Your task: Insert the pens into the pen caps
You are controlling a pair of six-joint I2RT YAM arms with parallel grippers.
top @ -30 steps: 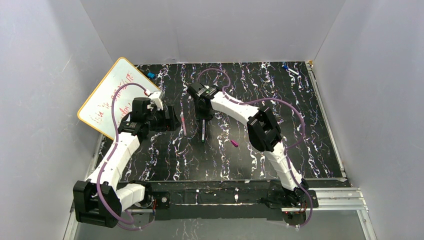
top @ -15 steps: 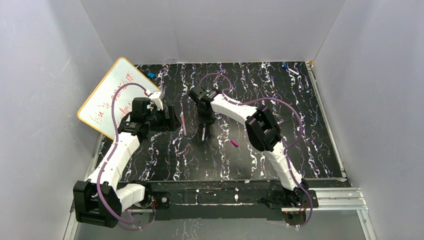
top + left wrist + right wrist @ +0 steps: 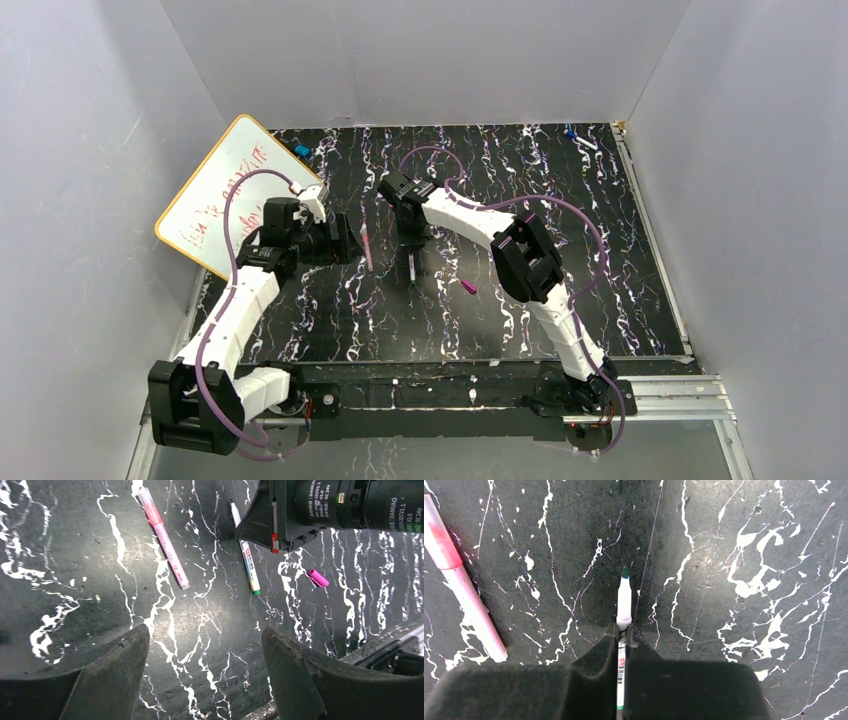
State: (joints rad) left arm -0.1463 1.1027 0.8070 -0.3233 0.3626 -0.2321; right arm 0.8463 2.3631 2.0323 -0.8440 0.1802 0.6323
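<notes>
Pinched the right claw shut within the last second on the green-tipped white pen, just right of the pink pen — with the left claw gaping empty left of it, the magenta cap loose farther right, nothing seen capped yet.

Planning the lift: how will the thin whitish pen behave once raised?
The whitish pen looks straight and rigid, so it probably won't droop. Slim, so likely light. The right gripper pinches its smooth round barrel at one spot, so it may pivot or slip.
</notes>
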